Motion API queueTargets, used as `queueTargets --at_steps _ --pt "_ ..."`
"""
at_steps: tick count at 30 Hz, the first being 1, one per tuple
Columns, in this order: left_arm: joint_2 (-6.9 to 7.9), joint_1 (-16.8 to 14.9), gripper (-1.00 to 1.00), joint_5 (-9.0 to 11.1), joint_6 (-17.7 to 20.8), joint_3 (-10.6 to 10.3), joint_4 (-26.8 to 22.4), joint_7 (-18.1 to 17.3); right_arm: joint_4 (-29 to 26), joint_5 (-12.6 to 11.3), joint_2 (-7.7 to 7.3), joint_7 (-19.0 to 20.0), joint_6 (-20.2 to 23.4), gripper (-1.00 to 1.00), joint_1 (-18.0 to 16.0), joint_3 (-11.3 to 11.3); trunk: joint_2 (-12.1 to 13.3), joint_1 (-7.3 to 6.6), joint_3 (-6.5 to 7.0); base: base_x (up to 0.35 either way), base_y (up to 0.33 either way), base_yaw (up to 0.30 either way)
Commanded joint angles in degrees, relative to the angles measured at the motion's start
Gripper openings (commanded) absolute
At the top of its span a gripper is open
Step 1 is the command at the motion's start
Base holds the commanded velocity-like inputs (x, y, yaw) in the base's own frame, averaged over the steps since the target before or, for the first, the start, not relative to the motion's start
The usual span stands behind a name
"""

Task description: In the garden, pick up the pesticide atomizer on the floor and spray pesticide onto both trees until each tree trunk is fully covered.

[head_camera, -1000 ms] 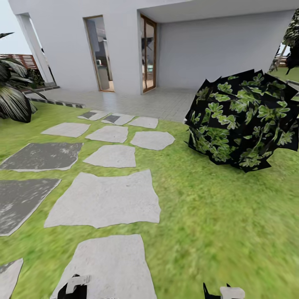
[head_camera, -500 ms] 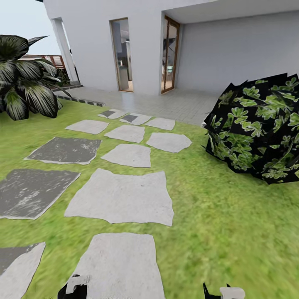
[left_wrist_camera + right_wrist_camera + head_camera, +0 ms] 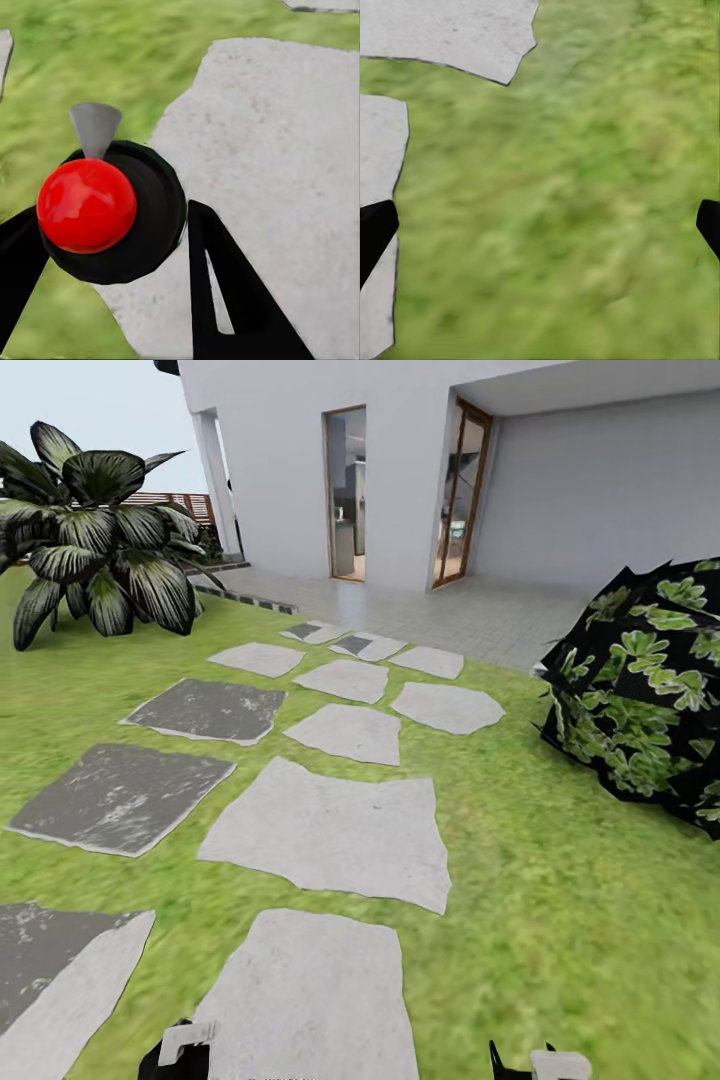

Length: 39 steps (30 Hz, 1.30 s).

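Observation:
The pesticide atomizer (image 3: 86,204), a black round body with a red ball and a grey nozzle, sits between the black fingers of my left gripper (image 3: 114,225), which is shut on it above a pale paving stone (image 3: 277,150). My right gripper (image 3: 542,225) hangs open over the grass, its fingertips (image 3: 375,229) far apart with nothing between them. In the head view the tops of my left arm (image 3: 183,1048) and right arm (image 3: 545,1063) peek in at the bottom edge over the floor of lawn (image 3: 560,900) and stepping stones (image 3: 335,830). The trees and their trunks are out of view.
A short palm with dark striped leaves (image 3: 95,550) stands at the far left, with a slat fence (image 3: 175,503) behind it. A black-and-green leafy bush (image 3: 650,690) sits on the right. Ahead is a white house with two glass doors (image 3: 345,490) and a tiled terrace (image 3: 470,615).
The whole head view has shifted right, so the camera has turned left: the palm has come fully into view and the bush has slid toward the right edge. Both arms keep their places.

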Motion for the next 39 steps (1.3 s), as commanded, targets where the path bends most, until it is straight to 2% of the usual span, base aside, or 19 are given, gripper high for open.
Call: queueTargets --at_steps 1,32,39 --pt "0.0 -0.05 -1.0 0.2 -0.15 -0.02 0.06 0.07 0.02 0.07 0.0 -0.13 -0.16 1.0 -0.01 -0.03 -0.02 -0.01 -0.04 0.0 0.0 0.279" --pt "-0.25 -0.05 -1.0 0.12 -0.28 -0.18 0.33 0.43 0.1 0.09 0.0 -0.14 -0.16 1.0 -0.01 0.06 -0.02 -0.01 -0.04 0.0 0.001 0.279" --pt "-0.25 -0.05 -1.0 0.12 -0.21 -0.1 0.41 0.43 0.1 0.09 0.0 -0.15 -0.16 1.0 -0.01 0.06 -0.02 -0.01 0.0 0.0 0.22 0.279"
